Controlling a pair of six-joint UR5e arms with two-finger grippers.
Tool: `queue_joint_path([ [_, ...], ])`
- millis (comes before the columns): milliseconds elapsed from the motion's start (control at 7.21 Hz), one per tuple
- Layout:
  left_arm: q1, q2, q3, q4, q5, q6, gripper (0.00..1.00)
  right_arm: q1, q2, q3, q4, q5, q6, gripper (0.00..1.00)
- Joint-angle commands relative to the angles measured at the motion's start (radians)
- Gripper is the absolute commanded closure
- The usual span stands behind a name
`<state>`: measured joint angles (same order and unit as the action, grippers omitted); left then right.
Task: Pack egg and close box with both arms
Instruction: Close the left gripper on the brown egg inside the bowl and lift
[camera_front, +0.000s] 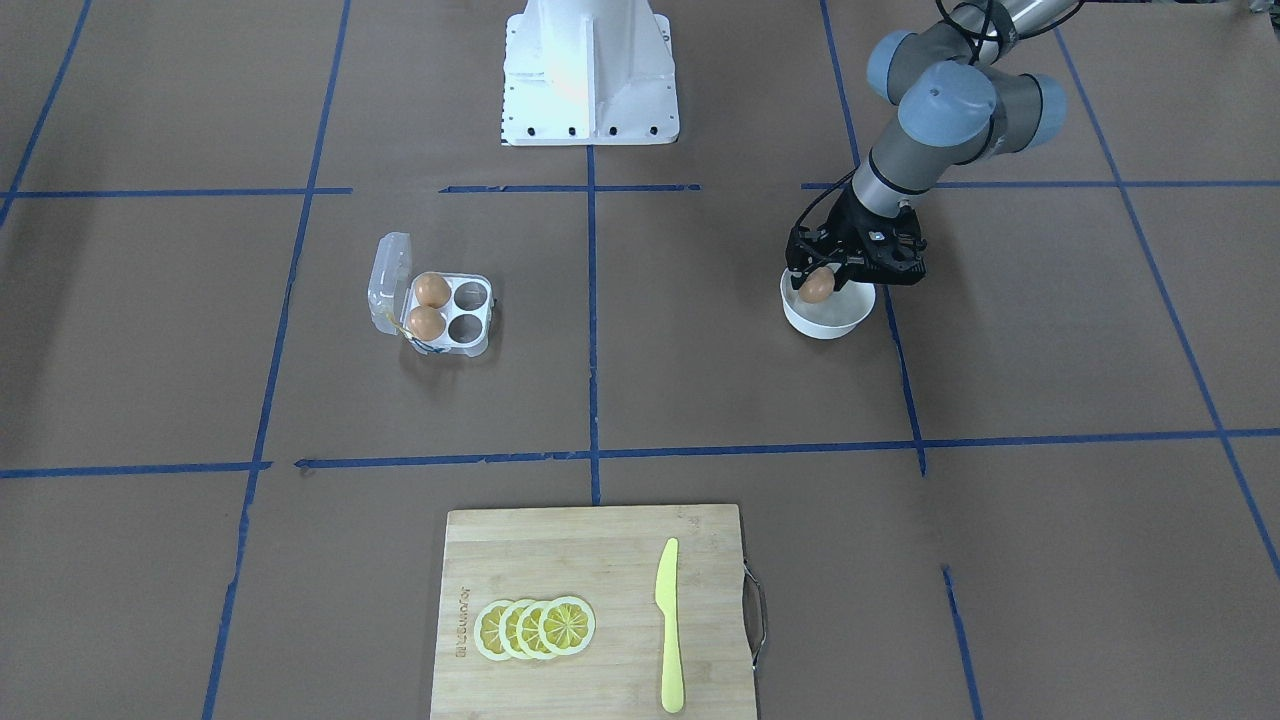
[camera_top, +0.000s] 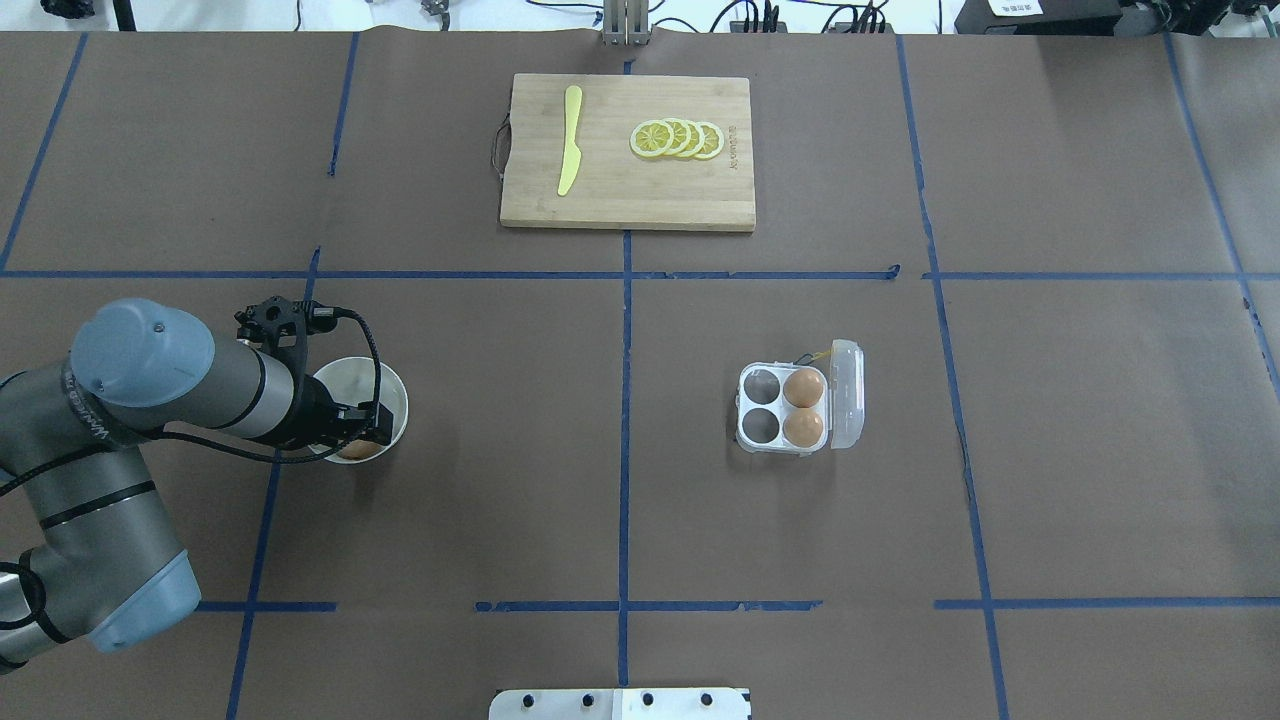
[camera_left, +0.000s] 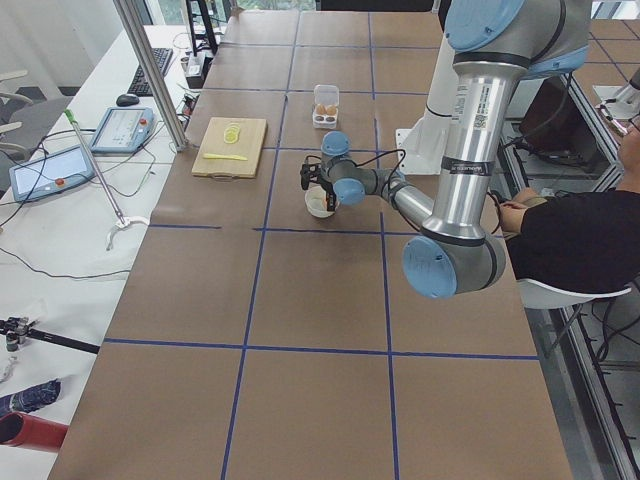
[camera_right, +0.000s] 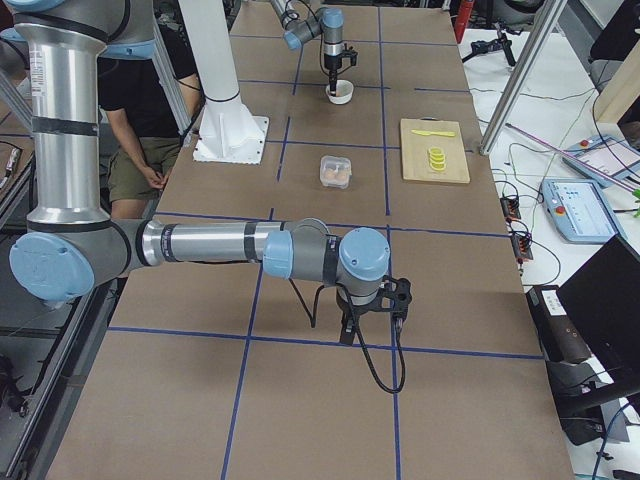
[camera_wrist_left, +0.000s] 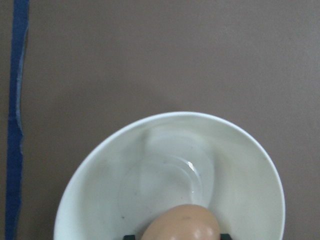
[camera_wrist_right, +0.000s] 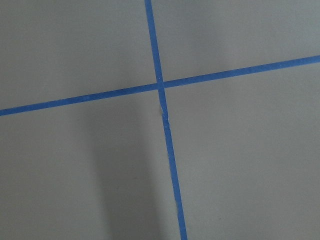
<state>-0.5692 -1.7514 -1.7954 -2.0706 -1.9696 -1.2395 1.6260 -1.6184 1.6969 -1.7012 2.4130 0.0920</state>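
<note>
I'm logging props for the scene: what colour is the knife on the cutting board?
The knife is light yellow, best seen in the exterior front-facing view.

We saw a white bowl (camera_front: 826, 320) on the brown table (camera_front: 700, 350), just beside a blue tape line (camera_front: 903, 390). At the operators' edge lay a wooden board (camera_front: 560, 555) with a metal handle. Four overlapping lemon slices (camera_front: 535, 628) and a yellow knife (camera_front: 668, 630) rested on it, apart from each other. A white pedestal (camera_front: 590, 70) stood opposite. A seated person (camera_left: 580, 240) showed beside the table.
</note>
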Motion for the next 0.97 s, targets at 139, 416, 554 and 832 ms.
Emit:
queue_joint_path([
  [139, -0.006, 0.003, -0.016, 0.001, 0.000, 0.000, 0.77, 0.000, 0.000, 0.001, 0.000, 0.000, 0.000, 0.00],
  [416, -0.012, 0.000, -0.059, 0.077, 0.000, 0.000, 0.91, 0.000, 0.000, 0.001, 0.000, 0.000, 0.002, 0.00],
  [554, -0.012, -0.005, -0.055, 0.086, -0.002, 0.000, 0.91, 0.000, -0.002, 0.001, 0.000, 0.002, 0.002, 0.00],
  [832, -0.029, 0.000, -0.109, 0.087, -0.003, 0.000, 1.00, 0.000, -0.002, -0.003, 0.000, 0.002, 0.000, 0.00],
])
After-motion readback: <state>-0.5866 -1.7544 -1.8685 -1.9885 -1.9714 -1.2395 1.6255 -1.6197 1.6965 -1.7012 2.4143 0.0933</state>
